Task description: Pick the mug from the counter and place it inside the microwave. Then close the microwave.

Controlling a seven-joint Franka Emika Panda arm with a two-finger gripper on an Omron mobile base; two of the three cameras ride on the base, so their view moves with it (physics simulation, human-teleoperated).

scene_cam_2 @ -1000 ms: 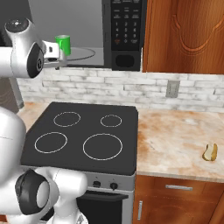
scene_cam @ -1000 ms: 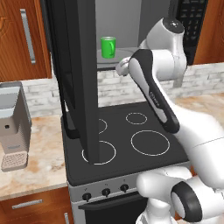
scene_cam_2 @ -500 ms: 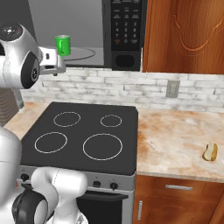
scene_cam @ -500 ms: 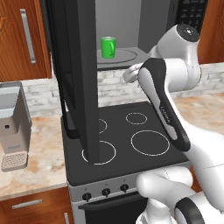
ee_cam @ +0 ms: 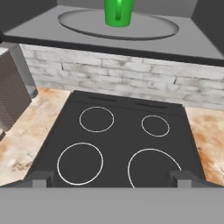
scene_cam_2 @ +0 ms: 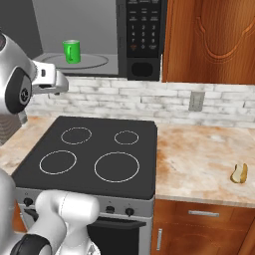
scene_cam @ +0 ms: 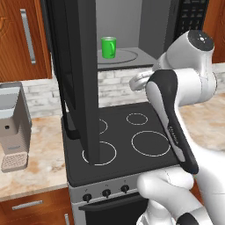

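Observation:
The green mug [scene_cam: 108,47] [scene_cam_2: 71,51] [ee_cam: 118,12] stands upright on the round glass turntable [ee_cam: 144,30] inside the black microwave [scene_cam_2: 144,30]. The microwave's dark door [scene_cam: 74,74] hangs wide open on the left, out over the stove. My gripper [scene_cam: 133,83] [scene_cam_2: 63,84] [ee_cam: 112,179] is open with nothing between its fingers. It hovers in front of and below the microwave opening, above the stovetop and well apart from the mug. The beige counter [scene_cam_2: 199,154] [scene_cam: 35,162] runs on both sides of the stove.
The black stovetop [scene_cam: 127,140] with white ring burners lies under my hand. A grey coffee machine [scene_cam: 13,127] stands on the left counter. A small brown-and-yellow food item [scene_cam_2: 239,173] lies on the right counter. Wooden cabinets flank the microwave.
My arm has drawn back from the microwave opening, carrying the gripper away from the mug and a little lower. The mug has stayed on the turntable and the door is still open.

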